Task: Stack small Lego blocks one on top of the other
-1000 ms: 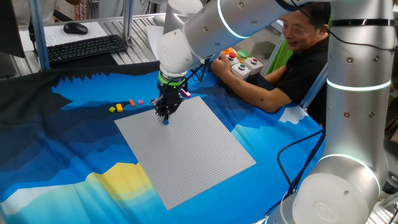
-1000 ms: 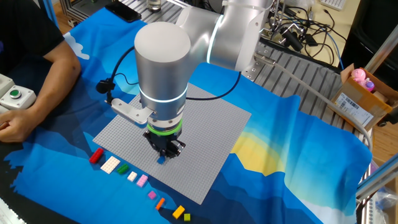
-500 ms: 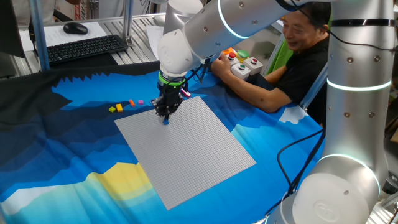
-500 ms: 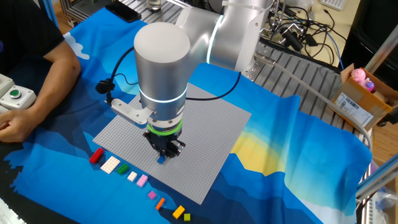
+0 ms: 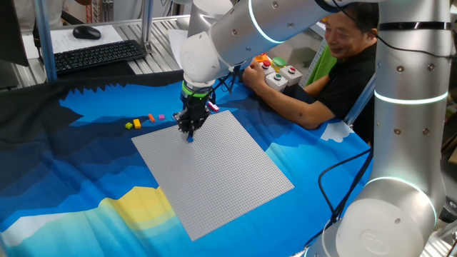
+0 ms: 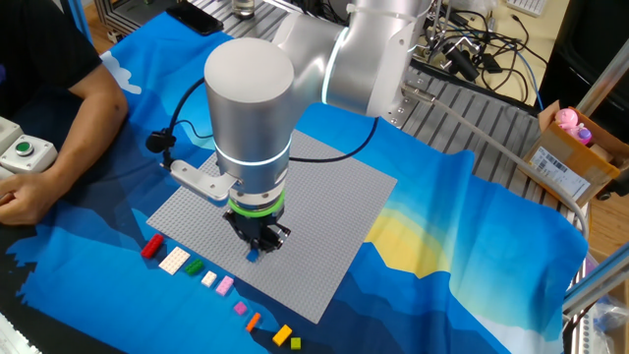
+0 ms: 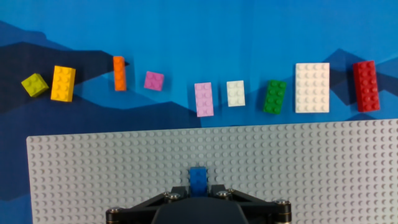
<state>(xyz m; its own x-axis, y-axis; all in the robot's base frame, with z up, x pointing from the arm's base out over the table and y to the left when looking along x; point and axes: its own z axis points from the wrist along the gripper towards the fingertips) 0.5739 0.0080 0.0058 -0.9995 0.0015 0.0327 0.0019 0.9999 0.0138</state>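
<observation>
My gripper (image 7: 199, 186) is shut on a small blue Lego block (image 7: 199, 179) and holds it down at the grey baseplate (image 7: 311, 168) near its edge; whether it touches the studs I cannot tell. It also shows in one fixed view (image 5: 191, 134) and the other fixed view (image 6: 255, 252). A row of loose small blocks lies on the blue cloth beyond the plate: lime (image 7: 35, 84), yellow (image 7: 63, 83), orange (image 7: 119, 73), pink (image 7: 154, 81), light pink (image 7: 204, 99), white (image 7: 236, 93), green (image 7: 274, 96), a larger white (image 7: 312, 88) and red (image 7: 365, 86).
A person (image 5: 335, 64) sits at the table's side with hands near grey button boxes (image 5: 280, 75). A keyboard (image 5: 96, 56) and mouse lie at the back. Cables and a cardboard box (image 6: 570, 147) lie beyond the far edge. The robot arm's base (image 5: 400, 178) stands at the right.
The arm has shifted very slightly toward the row of loose blocks; the gripper stays shut on the blue block at about the same spot on the baseplate.
</observation>
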